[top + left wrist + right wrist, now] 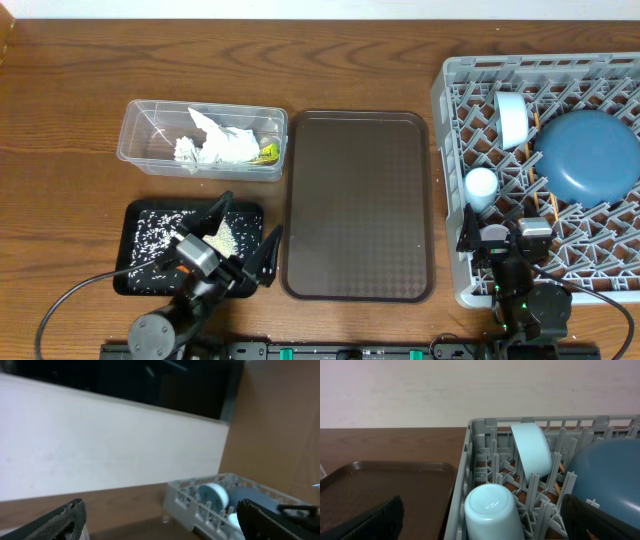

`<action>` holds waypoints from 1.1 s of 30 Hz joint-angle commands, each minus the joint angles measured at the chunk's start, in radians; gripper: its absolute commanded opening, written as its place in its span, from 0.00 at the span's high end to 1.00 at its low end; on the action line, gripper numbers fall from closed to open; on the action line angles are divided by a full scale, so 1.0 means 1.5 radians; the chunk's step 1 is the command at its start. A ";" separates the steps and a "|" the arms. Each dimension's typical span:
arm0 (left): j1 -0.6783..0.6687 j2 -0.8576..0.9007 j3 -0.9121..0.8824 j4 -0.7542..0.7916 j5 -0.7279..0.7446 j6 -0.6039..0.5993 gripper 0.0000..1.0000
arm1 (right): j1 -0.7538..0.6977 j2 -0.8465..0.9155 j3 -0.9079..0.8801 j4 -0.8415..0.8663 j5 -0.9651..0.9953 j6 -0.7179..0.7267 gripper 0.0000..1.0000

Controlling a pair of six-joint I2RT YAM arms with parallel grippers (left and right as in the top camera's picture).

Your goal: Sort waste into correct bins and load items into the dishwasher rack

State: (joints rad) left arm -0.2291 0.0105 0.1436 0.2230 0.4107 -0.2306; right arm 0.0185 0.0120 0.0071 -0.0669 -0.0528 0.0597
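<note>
Separating black tray point(150, 207) from rack point(450, 90): brown serving tray point(358, 200).

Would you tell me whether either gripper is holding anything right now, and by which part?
Nothing is held: the left gripper and right gripper both stand open and empty.

The wooden table point(60, 110) carries four things directly. A grey dishwasher rack point(447, 130) stands toward the right edge, and a brown serving tray point(358, 205) lies in the middle, just beside it. Left of that tray, a clear plastic tub point(150, 130) sits farther back and a shallow black tray point(128, 270) lies close to the near edge.
</note>
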 commanded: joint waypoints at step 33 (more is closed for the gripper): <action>0.120 -0.004 -0.093 -0.183 -0.148 0.009 0.02 | -0.005 -0.004 -0.001 -0.003 0.000 -0.008 0.01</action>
State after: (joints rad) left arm -0.0540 0.0101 0.0147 -0.0074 0.1833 -0.2302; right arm 0.0185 0.0120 0.0067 -0.0669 -0.0532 0.0597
